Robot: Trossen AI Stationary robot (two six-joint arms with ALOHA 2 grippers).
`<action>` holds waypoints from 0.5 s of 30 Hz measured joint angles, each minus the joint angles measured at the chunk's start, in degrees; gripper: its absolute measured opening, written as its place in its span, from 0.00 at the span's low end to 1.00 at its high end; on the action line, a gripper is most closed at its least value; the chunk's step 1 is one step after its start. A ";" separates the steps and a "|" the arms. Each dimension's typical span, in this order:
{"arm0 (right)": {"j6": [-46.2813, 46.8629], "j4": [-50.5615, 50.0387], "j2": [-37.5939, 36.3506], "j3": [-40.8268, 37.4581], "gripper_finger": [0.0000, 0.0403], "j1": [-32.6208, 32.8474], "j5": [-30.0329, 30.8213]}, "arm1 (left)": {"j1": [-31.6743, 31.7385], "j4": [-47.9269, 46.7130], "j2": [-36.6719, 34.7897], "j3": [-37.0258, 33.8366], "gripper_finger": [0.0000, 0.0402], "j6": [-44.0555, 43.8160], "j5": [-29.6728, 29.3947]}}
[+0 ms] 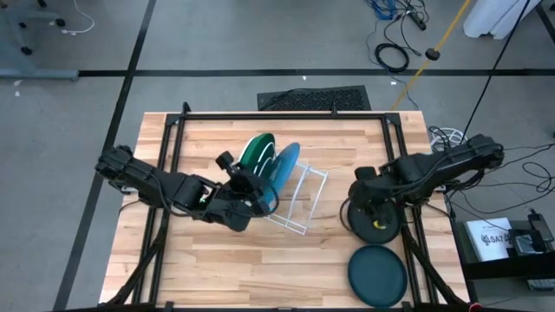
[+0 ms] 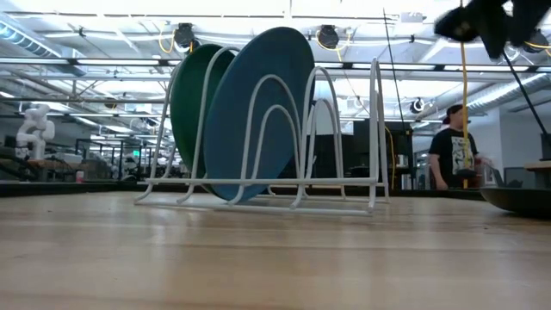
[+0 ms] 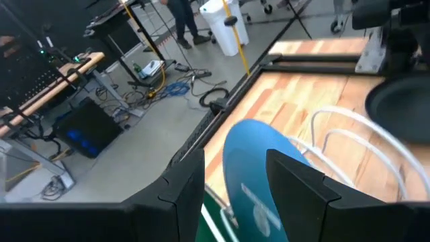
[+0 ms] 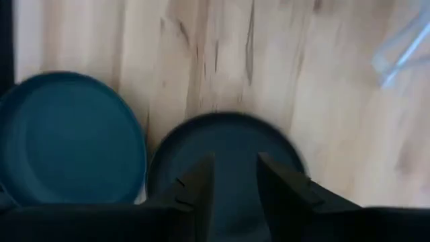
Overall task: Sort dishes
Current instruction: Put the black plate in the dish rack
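Note:
A green plate (image 1: 257, 151) and a bright blue plate (image 1: 286, 161) stand on edge in the slots of a white wire rack (image 1: 305, 192) at mid-table; they also show in the low view, green (image 2: 191, 103) and blue (image 2: 258, 112). My left gripper (image 1: 264, 192) is open at the rack's near-left side, and its fingers (image 3: 181, 191) are above and clear of the blue plate's rim (image 3: 252, 168). A black plate (image 4: 228, 134) lies flat at the right. My right gripper (image 4: 235, 178) hovers open above it. A dark teal plate (image 1: 377, 276) lies flat at the near right.
The rack's right-hand slots (image 2: 353, 129) hold nothing. Black frame rails (image 1: 286, 115) run along the table's far and side edges. Bare wood lies at the near left. A person (image 2: 452, 151) stands in the room beyond the table.

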 joint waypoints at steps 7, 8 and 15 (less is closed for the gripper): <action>14.47 11.49 0.00 -13.23 0.27 2.86 -1.96 | -1.34 -3.71 0.74 -0.02 0.42 -0.62 -0.08; 16.90 12.90 0.00 -14.87 0.27 3.27 -2.02 | -1.56 -4.13 0.72 -0.02 0.42 -0.62 -0.51; 32.05 19.18 0.02 -22.95 0.40 5.94 -1.47 | -2.06 -7.24 0.04 -0.02 0.42 -0.26 -2.22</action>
